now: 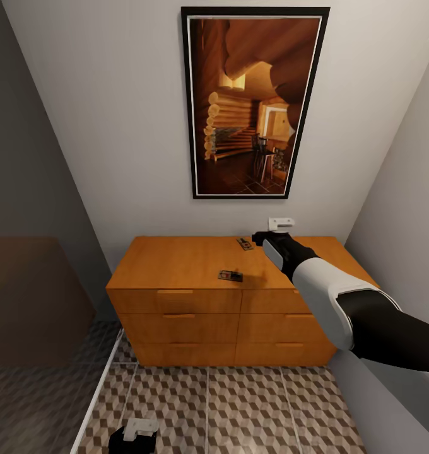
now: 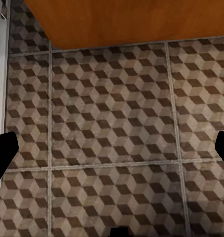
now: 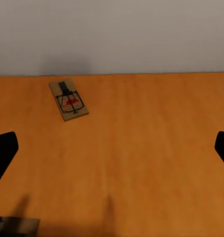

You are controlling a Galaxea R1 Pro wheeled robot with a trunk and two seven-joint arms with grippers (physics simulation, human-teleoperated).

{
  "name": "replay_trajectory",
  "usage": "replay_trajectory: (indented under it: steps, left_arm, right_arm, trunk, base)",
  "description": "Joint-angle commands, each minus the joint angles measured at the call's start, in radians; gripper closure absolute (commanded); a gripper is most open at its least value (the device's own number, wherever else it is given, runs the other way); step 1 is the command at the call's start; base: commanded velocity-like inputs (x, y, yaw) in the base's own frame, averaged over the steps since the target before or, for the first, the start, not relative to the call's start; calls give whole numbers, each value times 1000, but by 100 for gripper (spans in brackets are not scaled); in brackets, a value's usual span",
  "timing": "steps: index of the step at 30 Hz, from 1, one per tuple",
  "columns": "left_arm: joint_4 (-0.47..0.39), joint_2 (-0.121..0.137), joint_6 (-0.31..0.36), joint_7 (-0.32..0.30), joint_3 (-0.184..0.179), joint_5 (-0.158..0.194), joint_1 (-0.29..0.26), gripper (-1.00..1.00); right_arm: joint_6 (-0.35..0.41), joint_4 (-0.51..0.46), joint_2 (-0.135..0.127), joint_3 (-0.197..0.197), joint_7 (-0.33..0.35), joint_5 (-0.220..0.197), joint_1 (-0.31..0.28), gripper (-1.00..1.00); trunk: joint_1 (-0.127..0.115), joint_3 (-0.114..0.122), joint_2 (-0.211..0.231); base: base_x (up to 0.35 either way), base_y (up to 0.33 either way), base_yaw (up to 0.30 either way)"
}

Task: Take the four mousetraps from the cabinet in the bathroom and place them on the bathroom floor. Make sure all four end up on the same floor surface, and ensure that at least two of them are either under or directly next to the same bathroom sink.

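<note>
A tall framed picture (image 1: 255, 101) of a log interior hangs on the pale wall right above the cabinet (image 1: 195, 315), and a small white fitting (image 1: 281, 222) sits on the right gripper. To the left, a dark smoked-glass panel (image 1: 31, 302) closes off that side; a grey wall hems in the right. So the cabinet nearly fills the alcove, with open room in front and a narrow strip on its left, over the bathroom floor (image 1: 240, 403) and its cube-pattern tiles.

On the worktop, two mousetraps show: the rear mousetrap (image 1: 244, 243) lies near the back edge, angled, and the front mousetrap (image 1: 230, 275) lies closer to the front edge, well apart from the first. Nothing else stands on the top around them.

The right gripper (image 1: 260, 238) hovers over the worktop just beside the rear mousetrap, not touching it. In the right wrist view its fingers (image 3: 4, 150) are spread wide, with that trap (image 3: 68, 100) ahead and off to one side, near the wall.

The left gripper (image 1: 134, 434) hangs low over the floor tiles, fingers (image 2: 3, 150) spread, nothing between them, the cabinet's front edge (image 2: 131, 22) ahead.
</note>
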Motion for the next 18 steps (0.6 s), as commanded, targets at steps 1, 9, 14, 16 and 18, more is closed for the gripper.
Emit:
replay_trajectory:
  steps: [1,9,14,16,18]
  left_arm:
    - [4,-1,-7,2,-9,6,-2,-100]
    - [4,-1,-7,2,-9,6,-2,-100]
    - [4,-1,-7,2,-9,6,-2,-100]
    - [4,-1,-7,2,-9,6,-2,-100]
    - [4,-1,-7,2,-9,6,-2,-100]
  right_arm:
    - [5,3,0,9,-6,-11,-1,-100]
    - [2,22,0,9,-4,-11,-1,-100]
    - [1,24,0,9,-4,-11,-1,-100]
    - [1,24,0,9,-4,-11,0,-100]
    - [0,24,0,9,-4,-11,-1,-100]
  trunk:
    - [1,-2,-2]
    - [1,-2,-2]
    - [1,-2,-2]
    - [1,-2,-2]
    - [1,-2,-2]
  base:
    - [0,6,0]
    - [0,93,0]
    - [0,91,0]
    - [0,35,0]
    - [0,17,0]
